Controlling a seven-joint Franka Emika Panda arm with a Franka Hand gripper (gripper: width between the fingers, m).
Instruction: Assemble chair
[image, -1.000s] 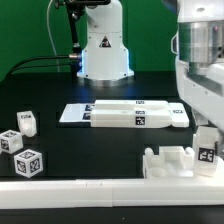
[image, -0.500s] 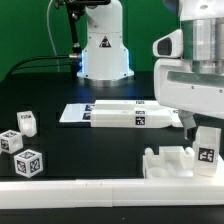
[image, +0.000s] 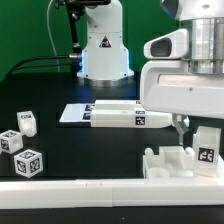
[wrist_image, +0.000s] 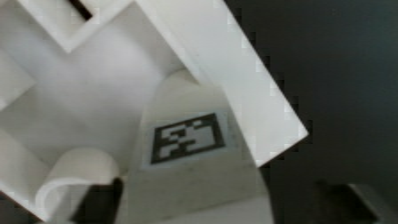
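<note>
Turned in place, claw above pegged block

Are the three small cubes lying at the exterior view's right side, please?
No, the small cubes sit together at that view's left, near the front rail.

Three small cubes, at least two flat slabs, one pegged block.
</note>
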